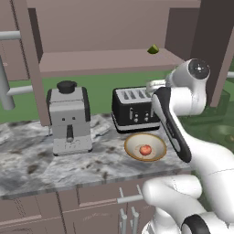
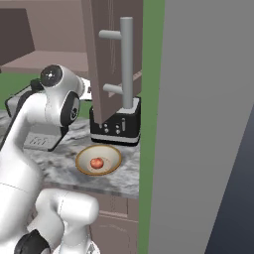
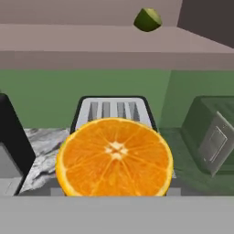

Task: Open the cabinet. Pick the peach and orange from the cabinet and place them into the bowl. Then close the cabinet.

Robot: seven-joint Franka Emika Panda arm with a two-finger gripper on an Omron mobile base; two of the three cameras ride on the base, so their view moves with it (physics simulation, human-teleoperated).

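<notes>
Cabinet (image 1: pixel 105 61) open, you see green fruit on shelf. Peach (image 1: pixel 145 150) already in bowl (image 1: pixel 132 153) on counter, near toaster (image 1: pixel 135 109). Orange (image 3: pixel 114 157) fills hand view close up, over toaster; gripper appears clenched on it. You still owe: orange into bowl, cabinet shut.

The small round reddish peach (image 1: pixel 145 150) lies in the shallow tan-rimmed bowl (image 1: pixel 133 150) on the marbled stone counter (image 1: pixel 27 164), before the black four-slot toaster (image 1: pixel 132 109); the boxy grey coffee machine (image 1: pixel 69 119) stands left of both; a dark green pointed fruit (image 1: pixel 153 49) sits on the shelf of the open mauve-brown wall cabinet (image 1: pixel 105 61) above
</notes>
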